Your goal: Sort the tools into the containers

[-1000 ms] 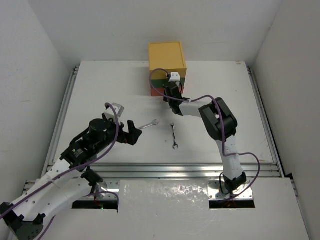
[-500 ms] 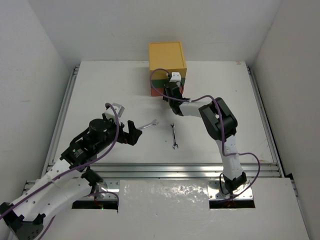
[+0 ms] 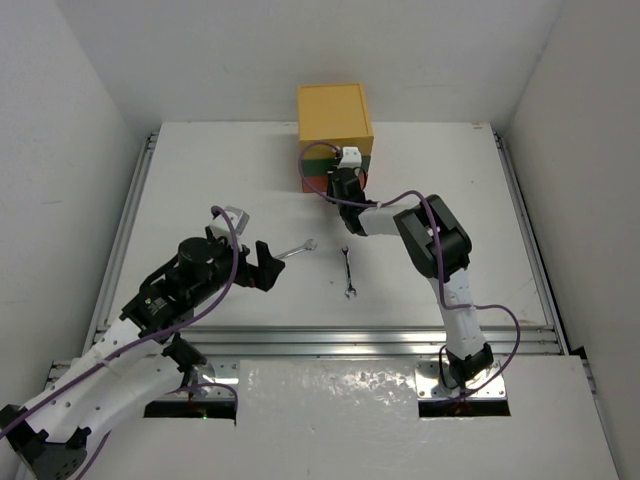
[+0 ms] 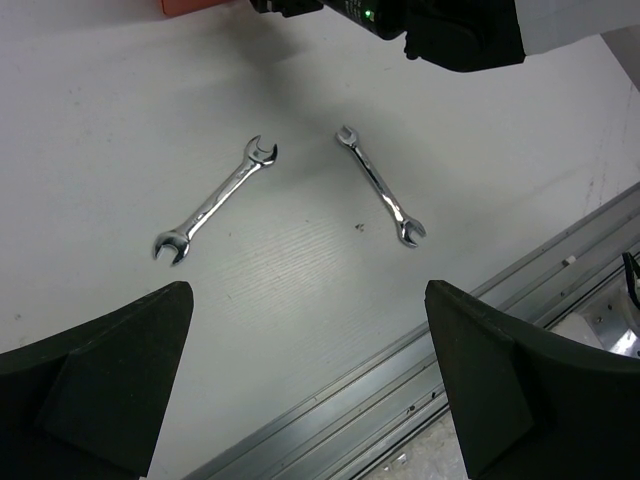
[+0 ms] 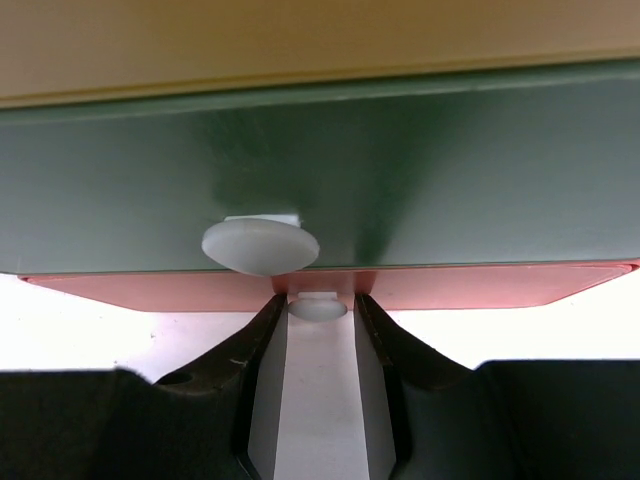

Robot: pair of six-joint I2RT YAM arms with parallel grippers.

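Observation:
Two silver wrenches lie on the white table: one slanted (image 3: 297, 249) (image 4: 212, 200), one further right (image 3: 347, 273) (image 4: 380, 186). My left gripper (image 3: 262, 265) (image 4: 308, 300) hovers wide open just near-left of them, holding nothing. The drawer chest (image 3: 335, 112) stands at the back, yellow on top. My right gripper (image 3: 340, 180) (image 5: 318, 305) is at its front, jaws parted on either side of the red-orange bottom drawer's (image 5: 500, 285) small white knob (image 5: 318, 309), with a thin gap on the right. The green drawer (image 5: 450, 170) and its knob (image 5: 260, 245) sit just above. All drawers look closed.
The right arm (image 3: 435, 240) stretches across the table's right half to the chest. A metal rail (image 3: 330, 335) (image 4: 470, 330) runs along the near table edge. White walls close in the sides and back.
The right gripper's jaws have parted and it has edged slightly back from the chest front. The left arm and both wrenches have not moved.

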